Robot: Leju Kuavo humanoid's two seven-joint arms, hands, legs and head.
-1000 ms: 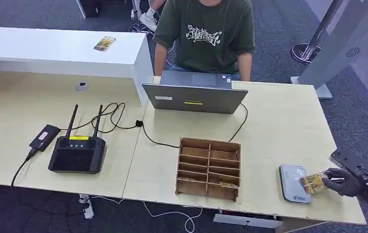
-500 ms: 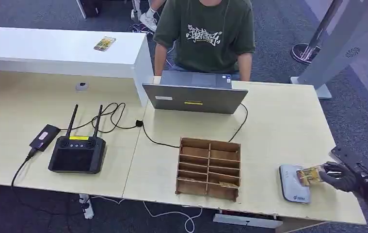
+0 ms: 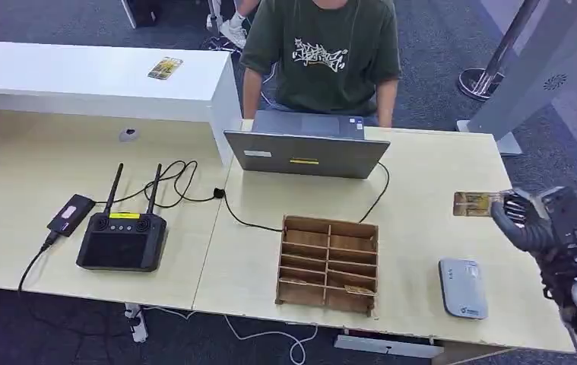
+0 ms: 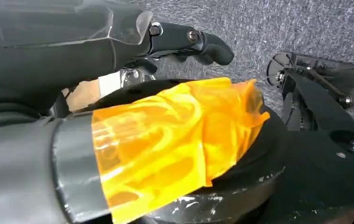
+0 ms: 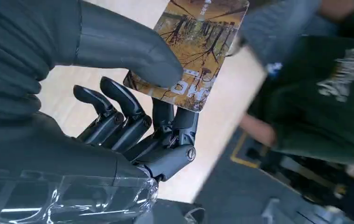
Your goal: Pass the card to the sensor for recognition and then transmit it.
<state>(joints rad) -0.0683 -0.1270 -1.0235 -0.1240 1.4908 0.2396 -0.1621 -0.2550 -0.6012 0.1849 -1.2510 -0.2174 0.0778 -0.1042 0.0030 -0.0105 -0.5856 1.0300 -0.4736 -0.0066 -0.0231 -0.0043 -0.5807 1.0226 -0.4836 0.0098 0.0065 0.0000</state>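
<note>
The yellow-brown picture card (image 3: 473, 204) was pinched by the right hand (image 3: 524, 219), above the pale wooden table (image 3: 437, 182), projecting to the left.

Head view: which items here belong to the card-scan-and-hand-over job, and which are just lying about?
Job:
card, pinched in the right hand
sensor, grey pad on the desk
person across the desk, likely recipient

Lying about:
wooden divider tray
laptop
antenna controller
second card on the white counter
</note>
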